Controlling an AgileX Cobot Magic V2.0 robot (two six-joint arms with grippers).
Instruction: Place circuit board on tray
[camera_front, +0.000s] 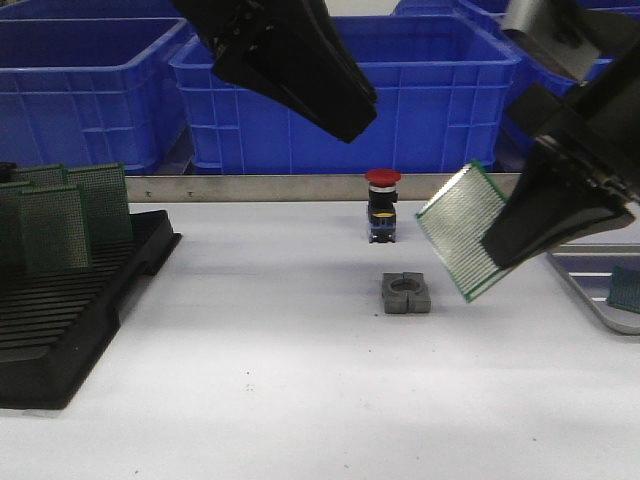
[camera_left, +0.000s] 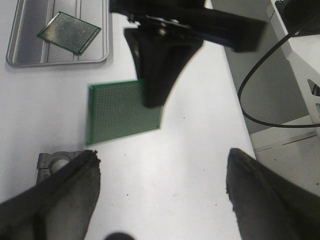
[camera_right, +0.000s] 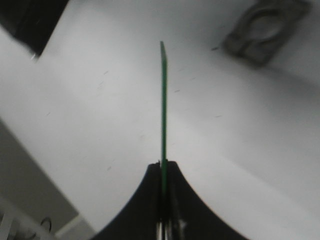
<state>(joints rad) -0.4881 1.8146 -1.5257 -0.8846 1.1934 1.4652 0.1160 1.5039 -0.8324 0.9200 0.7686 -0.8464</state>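
My right gripper (camera_front: 500, 250) is shut on a green circuit board (camera_front: 460, 228) and holds it tilted in the air above the white table, left of the silver-grey tray (camera_front: 590, 290). In the right wrist view the board (camera_right: 163, 100) is edge-on between the closed fingers (camera_right: 177, 190). In the left wrist view the held board (camera_left: 122, 112) hangs under the right gripper (camera_left: 152, 100), and the tray (camera_left: 30, 55) holds another green board (camera_left: 69, 32). My left gripper (camera_left: 162, 165) is open and empty, high above the table; in the front view it is near the top (camera_front: 345, 110).
A grey metal block with a round hole (camera_front: 406, 293) lies mid-table. A red emergency button (camera_front: 381, 205) stands behind it. A black slotted rack (camera_front: 60, 300) with upright green boards (camera_front: 70, 215) is at the left. Blue bins (camera_front: 340, 90) line the back.
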